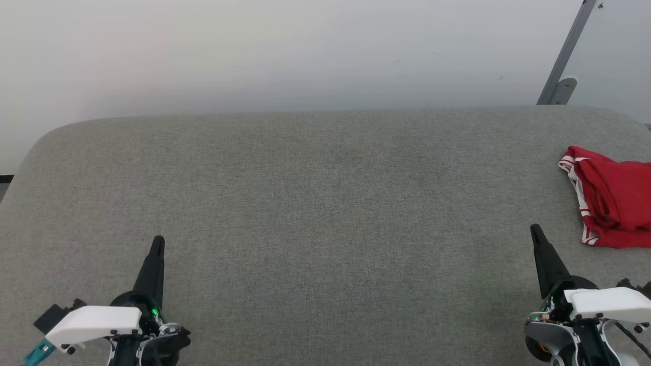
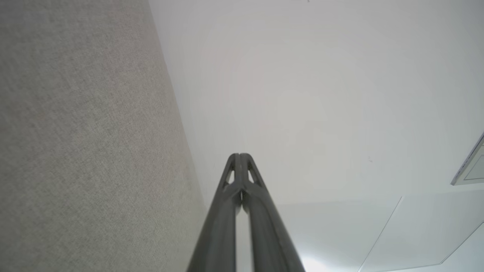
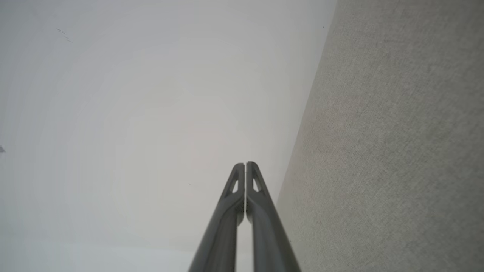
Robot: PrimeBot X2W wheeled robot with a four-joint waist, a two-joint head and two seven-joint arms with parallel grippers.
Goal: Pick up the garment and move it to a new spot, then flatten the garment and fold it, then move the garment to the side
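Two sets of dark fingers point forward over the grey fabric surface [image 1: 325, 203]. At the left, the left fingers [image 1: 151, 272] are pressed together, empty. The right fingers [image 1: 548, 262] are likewise closed on nothing. Near them but apart, at the surface's far right, lies the folded red jersey [image 1: 618, 203], cut off by the picture's edge.

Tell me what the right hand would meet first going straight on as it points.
Probably nothing near: the right hand points over the grey surface toward the white wall; the garment lies off to its right.
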